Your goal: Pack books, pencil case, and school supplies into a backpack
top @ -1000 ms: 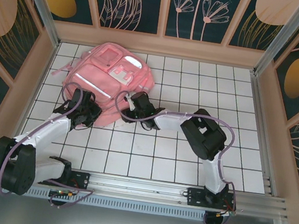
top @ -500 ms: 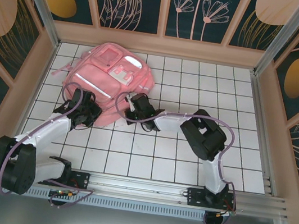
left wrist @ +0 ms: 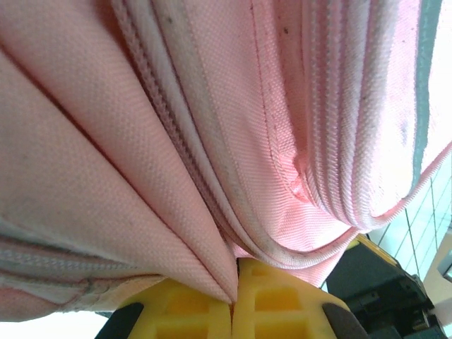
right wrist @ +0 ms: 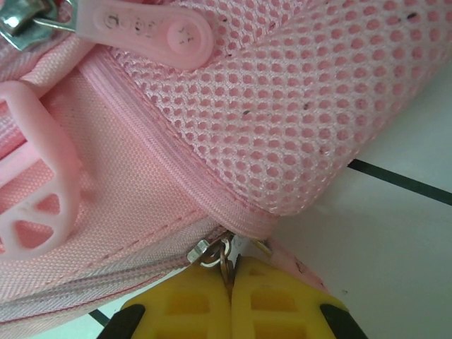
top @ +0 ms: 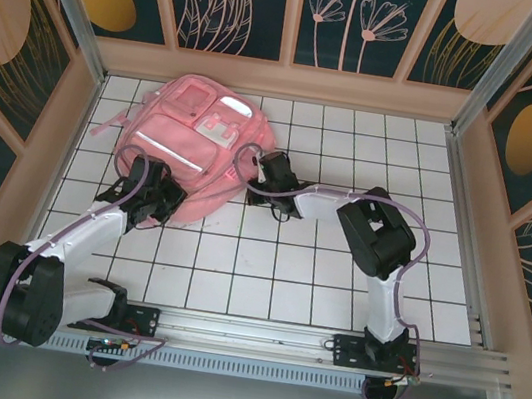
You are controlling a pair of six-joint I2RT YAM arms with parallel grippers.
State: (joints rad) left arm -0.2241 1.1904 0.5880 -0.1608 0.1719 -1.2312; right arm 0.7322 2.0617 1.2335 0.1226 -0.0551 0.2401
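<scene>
- The left end effector (left wrist: 233,300) is clenched on a fold of the pink backpack (top: 189,142), at its near left edge.
- The pink backpack lies far left on the tiled surface (top: 336,271).
- The right end effector (right wrist: 230,286) pinches a metal zipper ring (right wrist: 224,260) on its right side.

backpack (left wrist: 212,127): cut off at top and left edges, left wrist view
zipper ring (right wrist: 223,260): lower end hidden between right jaws
</scene>
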